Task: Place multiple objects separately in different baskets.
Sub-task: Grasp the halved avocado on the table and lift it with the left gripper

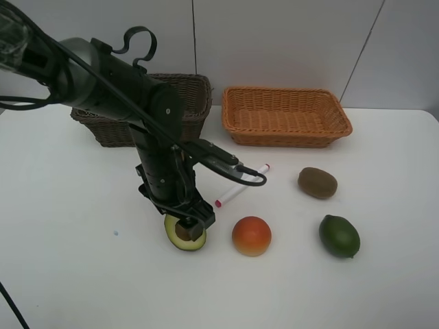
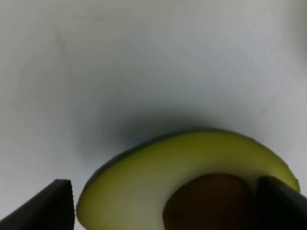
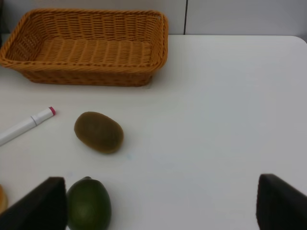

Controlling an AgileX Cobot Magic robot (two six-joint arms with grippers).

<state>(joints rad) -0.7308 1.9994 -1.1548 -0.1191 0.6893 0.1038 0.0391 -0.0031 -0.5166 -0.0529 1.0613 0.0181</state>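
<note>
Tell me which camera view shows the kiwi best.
The right wrist view: the kiwi lies whole and large, nothing covering it. The exterior high view also shows the kiwi whole, but smaller. The left wrist view misses it, showing the avocado instead.

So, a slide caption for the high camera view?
Open left fingers straddle the halved avocado; marker, round fruit, kiwi and lime wait; brown basket, orange basket behind.

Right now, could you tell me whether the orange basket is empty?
Empty: the orange basket shows only bare weave inside, in both the high and right wrist views.
</note>
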